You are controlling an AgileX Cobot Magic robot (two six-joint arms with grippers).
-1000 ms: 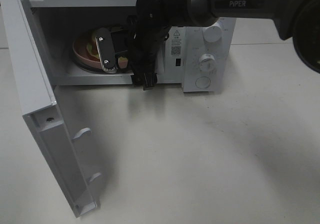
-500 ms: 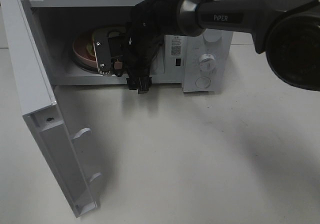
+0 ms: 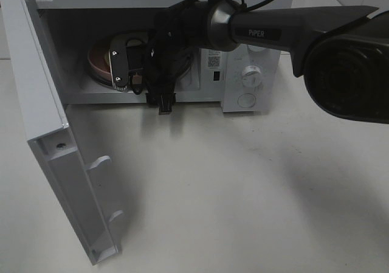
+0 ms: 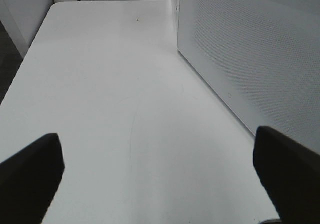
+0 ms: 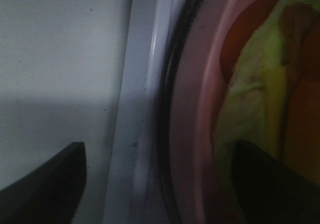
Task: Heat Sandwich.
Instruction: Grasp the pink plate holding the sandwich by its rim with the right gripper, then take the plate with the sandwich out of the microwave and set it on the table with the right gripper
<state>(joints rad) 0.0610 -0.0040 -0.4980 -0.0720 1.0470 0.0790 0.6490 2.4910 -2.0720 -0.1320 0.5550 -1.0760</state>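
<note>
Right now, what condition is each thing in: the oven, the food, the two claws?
Microwave door: swung wide open.
Pink plate: inside the microwave, on the turntable.
Sandwich: on the plate, inside.
Right gripper: reaching into the microwave, fingers astride the plate's rim, grip unclear.
Left gripper: open, empty, beside the microwave.

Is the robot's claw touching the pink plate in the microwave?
Cannot tell. In the right wrist view the right end effector straddles the plate rim, but no contact or gap shows plainly.

The long black right arm (image 3: 273,33) reaches leftward, its black-and-silver right gripper (image 3: 124,63) spread apart, seemingly empty. The dark-fingered left gripper (image 4: 160,174) gapes wide, holding nothing.
</note>
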